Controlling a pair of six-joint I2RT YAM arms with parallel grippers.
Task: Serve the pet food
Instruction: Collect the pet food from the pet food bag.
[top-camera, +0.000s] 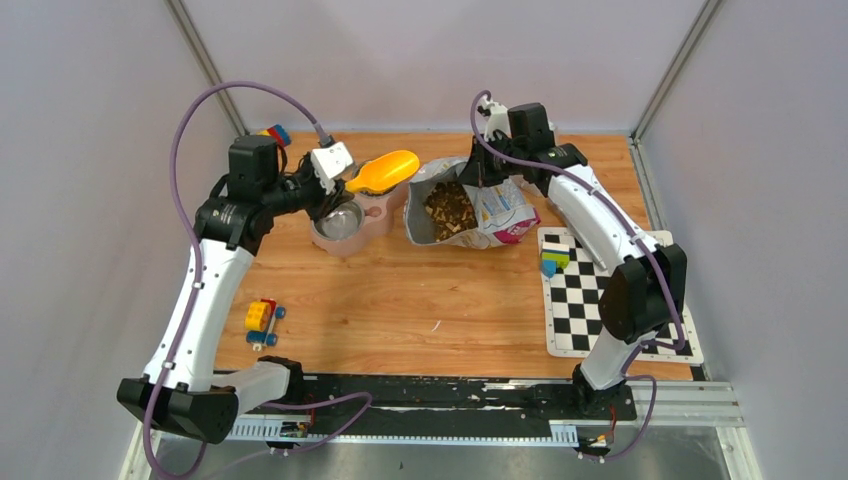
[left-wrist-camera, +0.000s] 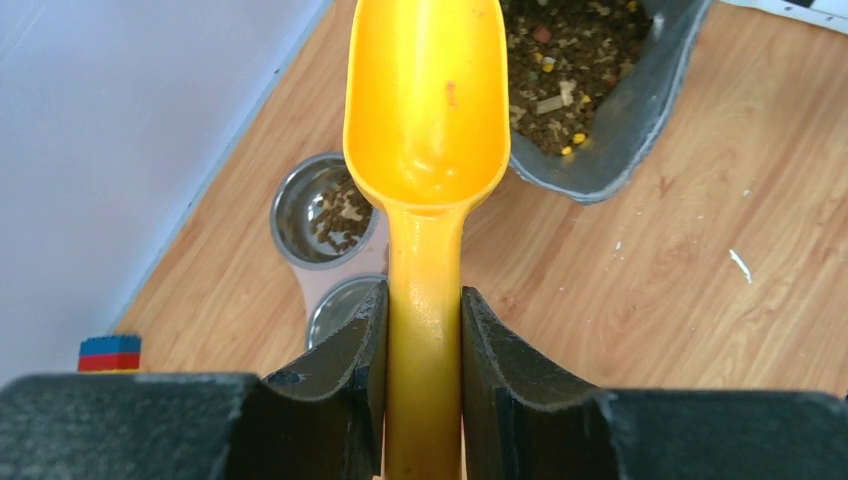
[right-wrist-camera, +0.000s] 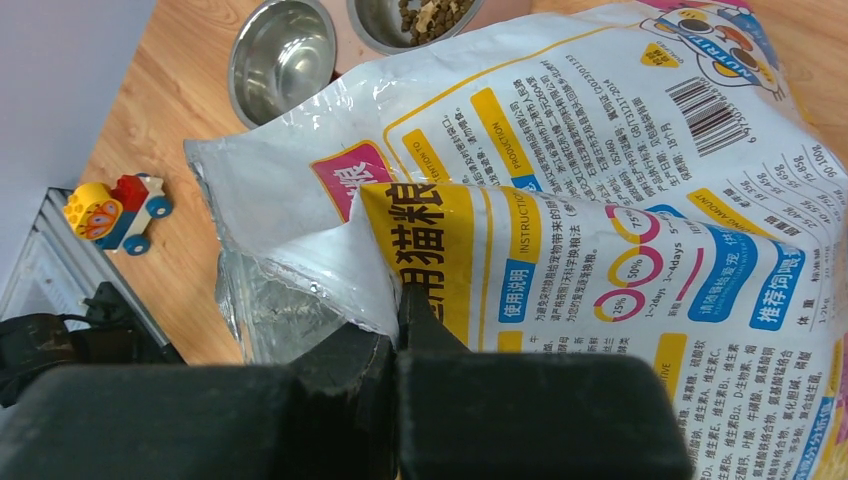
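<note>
The left tool (left-wrist-camera: 423, 305) pinches the scoop (left-wrist-camera: 425, 100) by its handle. The right tool (right-wrist-camera: 400, 310) is clamped on the bag (right-wrist-camera: 620, 180), kibble (left-wrist-camera: 575, 60) inside.

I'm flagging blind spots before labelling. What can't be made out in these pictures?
Top view: one bowl of the pink feeder lies mostly under the yellow scoop.
Left wrist view: the scoop's tip is cut off at the top edge; the left pincer covers most of the near bowl.
Right wrist view: the printed side of the bag hides its kibble.

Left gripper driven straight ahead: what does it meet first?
Probably the food bag, at its open mouth: the scoop held by the left gripper points there. Depth unclear.
</note>
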